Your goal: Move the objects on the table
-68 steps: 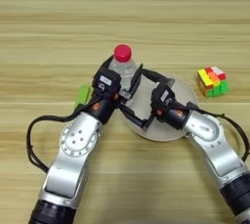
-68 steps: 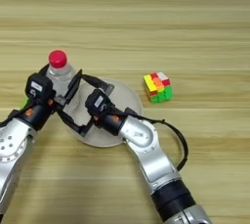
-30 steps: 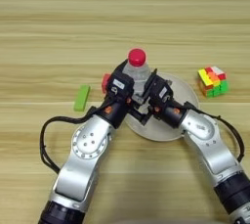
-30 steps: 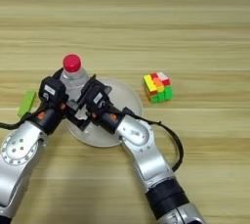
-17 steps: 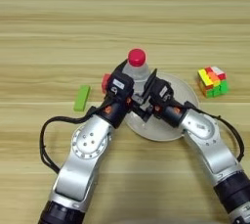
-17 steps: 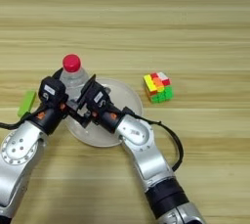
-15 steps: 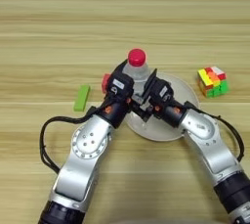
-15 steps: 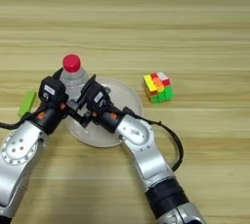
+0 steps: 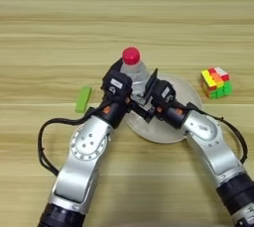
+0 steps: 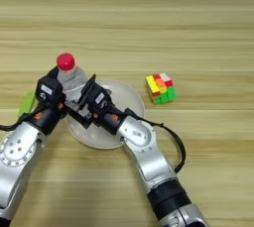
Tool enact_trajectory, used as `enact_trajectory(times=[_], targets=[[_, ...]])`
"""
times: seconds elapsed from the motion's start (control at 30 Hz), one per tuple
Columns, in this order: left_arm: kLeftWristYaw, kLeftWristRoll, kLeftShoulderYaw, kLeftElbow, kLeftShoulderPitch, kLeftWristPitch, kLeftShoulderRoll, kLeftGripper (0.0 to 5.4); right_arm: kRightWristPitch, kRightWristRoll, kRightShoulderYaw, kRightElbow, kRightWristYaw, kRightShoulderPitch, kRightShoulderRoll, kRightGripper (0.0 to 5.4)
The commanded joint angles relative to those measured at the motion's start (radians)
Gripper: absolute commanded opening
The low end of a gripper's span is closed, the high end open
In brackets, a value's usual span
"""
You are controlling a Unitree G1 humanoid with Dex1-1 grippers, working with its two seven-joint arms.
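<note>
The bottle (image 9: 135,71) stands upright at the left rim of the plate (image 9: 179,127), its red cap on top. Both hands meet at its lower body. The left hand (image 9: 124,88) presses against the bottle's left side and seems to be opening, though its fingers are mostly hidden behind its own black housing, so the grip is not plain. The right hand (image 9: 148,88) sits over the plate's left part, just right of the bottle, with one black finger (image 9: 152,79) of the left hand raised beside the bottle's wall; whether the right hand is open or closed, I cannot tell.

The plate lies on the wooden surface (image 9: 127,18) near the middle of the view, largely covered on its left by the two wrists. The green block (image 9: 83,98) lies flat on the surface, left of the left hand and apart from it. The puzzle cube (image 9: 216,82) sits right of the plate, near its rim but not touching
</note>
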State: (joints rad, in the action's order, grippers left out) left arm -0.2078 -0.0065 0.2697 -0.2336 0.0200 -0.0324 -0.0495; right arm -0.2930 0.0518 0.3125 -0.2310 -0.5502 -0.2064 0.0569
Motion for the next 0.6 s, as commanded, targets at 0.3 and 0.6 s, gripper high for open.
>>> enact_trajectory(times=[0.3,0.6], targets=[[0.004,-0.009,-0.004,-0.02,-0.015,-0.025,0.016,5.32,-0.004,-0.014,-0.014,-0.018,0.028,-0.028,-0.012,3.23],[0.009,-0.016,-0.031,-0.038,-0.014,-0.044,0.014,5.4,-0.01,-0.011,-0.054,-0.045,0.072,-0.049,-0.024,3.23]])
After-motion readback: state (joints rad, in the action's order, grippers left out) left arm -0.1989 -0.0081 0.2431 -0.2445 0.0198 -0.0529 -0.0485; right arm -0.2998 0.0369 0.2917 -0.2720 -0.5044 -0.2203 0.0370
